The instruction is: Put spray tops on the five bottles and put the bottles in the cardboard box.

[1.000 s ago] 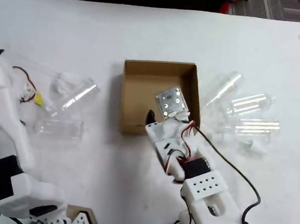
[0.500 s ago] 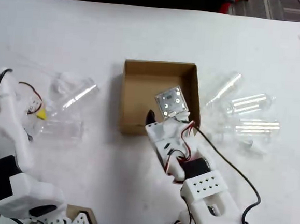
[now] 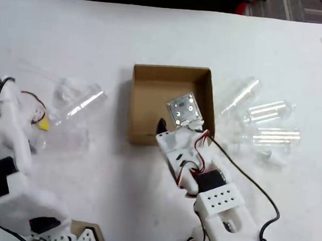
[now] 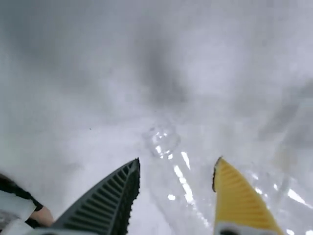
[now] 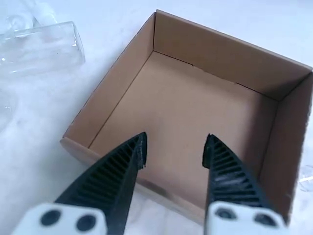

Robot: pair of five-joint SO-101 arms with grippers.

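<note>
Hovering with both jaws spread, nothing gripped

At your left, the left gripper (image 4: pixel 176 169) sits low over the white table (image 3: pixel 156 36) with its jaws wide apart. A clear bottle (image 4: pixel 162 143) lies between its fingers; you cannot tell whether they touch it. More left bottles (image 3: pixel 76 102) lie on their sides there. In the middle stands the cardboard box (image 3: pixel 143 97). Your right gripper (image 5: pixel 174 139) hangs above its near wall, jaws partly spread and holding nothing. Right of the box, the right bottles (image 3: pixel 267 112) lie clustered on the table.
</note>
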